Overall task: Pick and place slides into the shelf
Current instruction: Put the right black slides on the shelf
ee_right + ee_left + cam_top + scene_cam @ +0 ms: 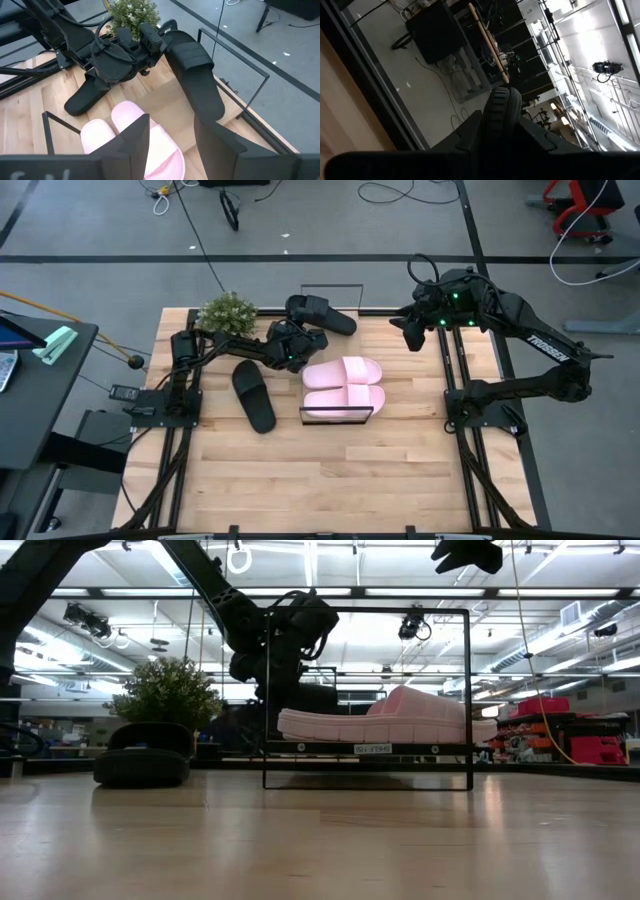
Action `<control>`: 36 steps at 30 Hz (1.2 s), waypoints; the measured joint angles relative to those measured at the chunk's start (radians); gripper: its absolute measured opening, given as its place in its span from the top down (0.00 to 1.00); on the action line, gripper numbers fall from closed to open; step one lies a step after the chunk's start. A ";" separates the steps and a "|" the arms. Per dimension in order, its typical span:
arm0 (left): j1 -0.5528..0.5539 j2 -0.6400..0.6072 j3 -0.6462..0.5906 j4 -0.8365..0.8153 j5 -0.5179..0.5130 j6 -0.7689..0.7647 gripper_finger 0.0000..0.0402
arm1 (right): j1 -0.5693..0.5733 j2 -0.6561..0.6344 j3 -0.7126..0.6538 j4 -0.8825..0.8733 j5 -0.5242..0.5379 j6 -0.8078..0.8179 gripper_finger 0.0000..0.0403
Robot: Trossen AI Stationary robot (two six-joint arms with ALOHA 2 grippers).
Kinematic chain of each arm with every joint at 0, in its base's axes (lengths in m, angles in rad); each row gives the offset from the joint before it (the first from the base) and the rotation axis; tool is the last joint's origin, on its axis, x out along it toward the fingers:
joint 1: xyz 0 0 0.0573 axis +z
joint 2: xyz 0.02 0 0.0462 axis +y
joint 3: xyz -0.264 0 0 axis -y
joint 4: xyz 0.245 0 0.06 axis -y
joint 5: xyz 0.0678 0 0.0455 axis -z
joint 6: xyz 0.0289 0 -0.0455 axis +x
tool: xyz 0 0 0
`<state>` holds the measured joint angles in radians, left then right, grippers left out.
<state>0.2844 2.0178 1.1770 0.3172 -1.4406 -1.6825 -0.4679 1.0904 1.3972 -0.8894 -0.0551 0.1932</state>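
Note:
One black slide is raised over the shelf's far left corner in my left gripper, which is shut on it. It shows again as the black slide beside that gripper in the right wrist view. The second black slide lies sole down on the table, left of the shelf. Two pale pink slides lie side by side on the shelf, inside its black wire frame. My right gripper hangs open in the air right of the shelf, touching nothing. My left gripper holds the black slide by the end nearer its strap, pinched between the two fingers, which come from the table's left side. The slide is lifted clear and tilted, its long free end slanting down toward the shelf. Its ribbed sole runs out between the fingers.
A small potted plant stands at the table's far left, close behind my left arm. The shelf's far wire frame rises just beyond the held slide. Bare wooden tabletop fills the near half. A dark side table stands off the left edge.

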 joint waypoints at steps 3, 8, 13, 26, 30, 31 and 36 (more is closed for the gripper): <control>0.000 0.000 0.000 0.000 0.000 0.000 0.76 | 0.000 0.000 0.000 0.000 -0.005 0.000 0.60; 0.001 0.000 0.000 -0.001 0.000 -0.004 0.82 | 0.000 0.000 0.000 0.000 -0.006 0.000 0.60; 0.001 0.000 0.000 -0.001 0.010 -0.007 0.82 | 0.000 0.000 0.000 0.000 -0.006 0.000 0.60; 0.007 0.000 0.000 -0.001 0.006 -0.032 0.84 | 0.000 0.000 0.000 0.000 -0.006 -0.001 0.60; 0.011 0.000 0.000 0.000 0.007 -0.035 0.80 | 0.000 0.000 0.000 0.000 -0.006 0.000 0.60; 0.012 0.000 0.000 0.001 0.007 -0.035 0.78 | 0.000 0.000 0.000 0.000 -0.006 0.000 0.60; 0.012 0.000 0.000 0.002 0.014 -0.038 0.73 | 0.000 0.000 0.000 0.000 -0.006 -0.001 0.60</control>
<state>0.2962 2.0178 1.1767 0.3189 -1.4269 -1.7203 -0.4679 1.0904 1.3972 -0.8890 -0.0616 0.1926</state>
